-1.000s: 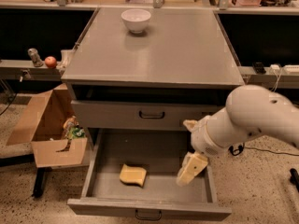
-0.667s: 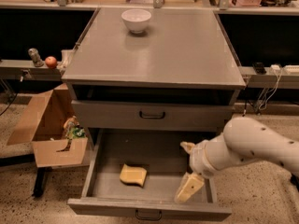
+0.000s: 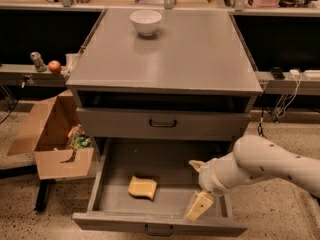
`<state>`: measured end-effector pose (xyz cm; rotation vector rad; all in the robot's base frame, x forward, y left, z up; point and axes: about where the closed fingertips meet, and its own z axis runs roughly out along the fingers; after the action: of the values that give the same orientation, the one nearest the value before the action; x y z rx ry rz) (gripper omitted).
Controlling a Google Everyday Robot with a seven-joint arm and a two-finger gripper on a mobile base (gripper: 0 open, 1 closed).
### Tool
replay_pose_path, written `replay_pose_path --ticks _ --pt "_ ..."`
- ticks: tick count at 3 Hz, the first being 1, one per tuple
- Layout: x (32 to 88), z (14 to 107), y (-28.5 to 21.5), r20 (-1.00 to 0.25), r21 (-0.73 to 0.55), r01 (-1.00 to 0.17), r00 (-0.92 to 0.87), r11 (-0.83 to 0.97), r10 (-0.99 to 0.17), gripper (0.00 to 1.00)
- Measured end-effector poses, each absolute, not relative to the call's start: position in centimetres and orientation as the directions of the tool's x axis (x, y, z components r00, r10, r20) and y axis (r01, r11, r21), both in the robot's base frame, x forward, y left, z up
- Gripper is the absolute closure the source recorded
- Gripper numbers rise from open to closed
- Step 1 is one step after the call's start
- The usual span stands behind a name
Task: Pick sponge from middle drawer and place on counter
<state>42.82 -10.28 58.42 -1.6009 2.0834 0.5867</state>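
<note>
The pale yellow sponge [image 3: 142, 188] lies flat on the floor of the open middle drawer [image 3: 159, 224], left of centre. My gripper [image 3: 197, 186] is down inside the drawer on the right side, a hand's width to the right of the sponge and not touching it. Its cream-yellow fingers [image 3: 199, 206] are spread apart with nothing between them. The white arm reaches in from the right. The grey counter [image 3: 180, 59] is the cabinet's top, above the closed drawer front.
A white bowl [image 3: 146, 21] stands at the back of the counter. An open cardboard box [image 3: 52, 139] with items sits on the floor left of the cabinet. A red apple [image 3: 54, 66] rests on a shelf at left. Cables hang at right.
My gripper has moved down and to the left, lower into the drawer and nearer its front. The sponge has not moved.
</note>
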Motion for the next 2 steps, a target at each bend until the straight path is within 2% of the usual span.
replay_pose_path --ticks 2 --pt "46.3 55.2 -5.3 -0.590 0.072 -0.970 -0.231 0.234 -0.774 0.00"
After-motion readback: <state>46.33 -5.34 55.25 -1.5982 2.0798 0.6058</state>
